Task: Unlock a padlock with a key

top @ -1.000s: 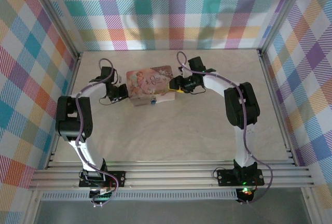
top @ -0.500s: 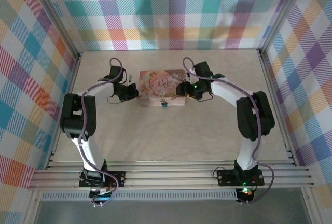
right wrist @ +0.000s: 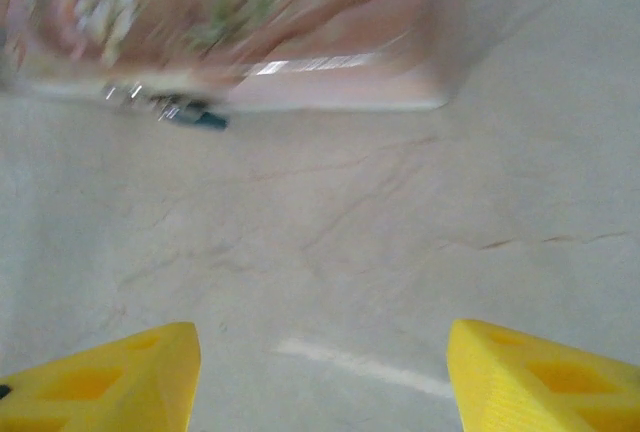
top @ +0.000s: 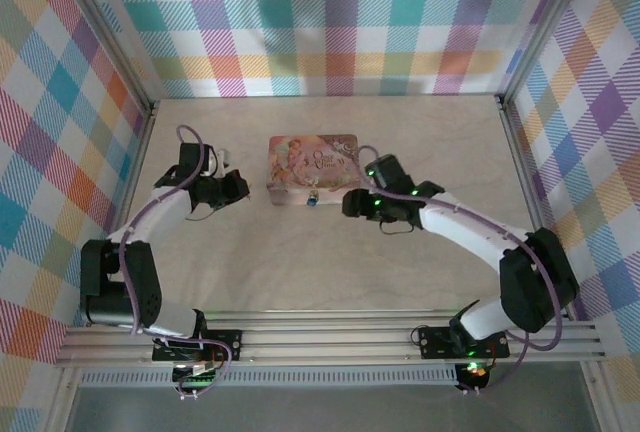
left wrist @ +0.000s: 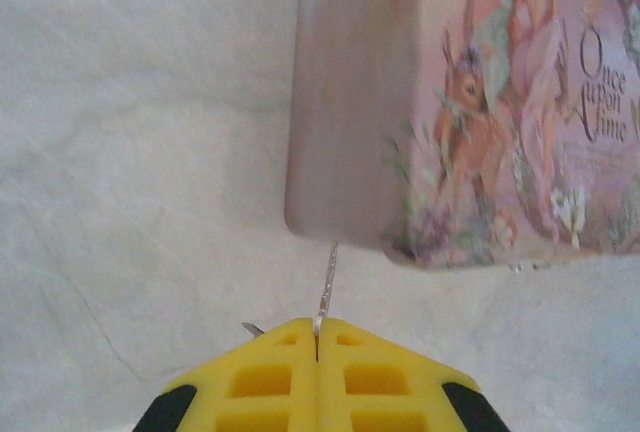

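padlock, blue and tiny, sits against the middle of the near side of the pink tin, toward the far part of the table; whether it hangs from a clasp cannot be told. the key, a thin sliver, juts from the left jaws, which are clenched tight on its end. its tip is just short of the tin's near left corner and well apart from the lock. the right jaws stand released, grasping nothing, near the lock on its right. with nothing steadying lock or tin, a push from the key would likely shove either aside. so slight a pinch could let the key twist or slip, and its tip may snag the tin's corner on the way.
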Available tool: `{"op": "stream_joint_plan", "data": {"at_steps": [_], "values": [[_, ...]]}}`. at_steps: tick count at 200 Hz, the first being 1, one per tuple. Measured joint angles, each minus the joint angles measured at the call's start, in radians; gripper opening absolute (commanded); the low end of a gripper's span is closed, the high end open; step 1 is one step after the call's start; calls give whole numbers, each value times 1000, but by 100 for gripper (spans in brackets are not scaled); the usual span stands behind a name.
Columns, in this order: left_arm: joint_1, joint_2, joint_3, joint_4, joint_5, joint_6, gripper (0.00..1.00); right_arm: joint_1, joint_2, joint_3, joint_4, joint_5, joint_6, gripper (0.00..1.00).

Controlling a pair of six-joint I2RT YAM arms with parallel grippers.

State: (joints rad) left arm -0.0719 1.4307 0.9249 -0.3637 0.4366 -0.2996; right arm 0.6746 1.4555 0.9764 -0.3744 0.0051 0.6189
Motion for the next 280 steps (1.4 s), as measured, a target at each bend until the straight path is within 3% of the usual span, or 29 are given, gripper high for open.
{"op": "stream_joint_plan", "data": {"at_steps": [25, 51, 113, 199, 244, 280], "values": [[-53, -77, -56, 0, 1, -2, 0, 159, 57, 26, 7, 102, 42, 60], [-106, -138, -111, 10, 11, -2, 0, 225, 179, 109, 18, 161, 74, 56], [-133, -181, -264, 77, 56, -17, 0, 229, 392, 288, 40, 278, 85, 57], [-150, -214, -316, 131, 80, -22, 0, 228, 584, 446, 45, 409, 81, 59], [-166, -232, -320, 132, 79, -22, 0, 219, 639, 473, 45, 433, 83, 54], [-178, -232, -332, 134, 79, -22, 0, 208, 644, 473, 44, 441, 82, 45]]}}
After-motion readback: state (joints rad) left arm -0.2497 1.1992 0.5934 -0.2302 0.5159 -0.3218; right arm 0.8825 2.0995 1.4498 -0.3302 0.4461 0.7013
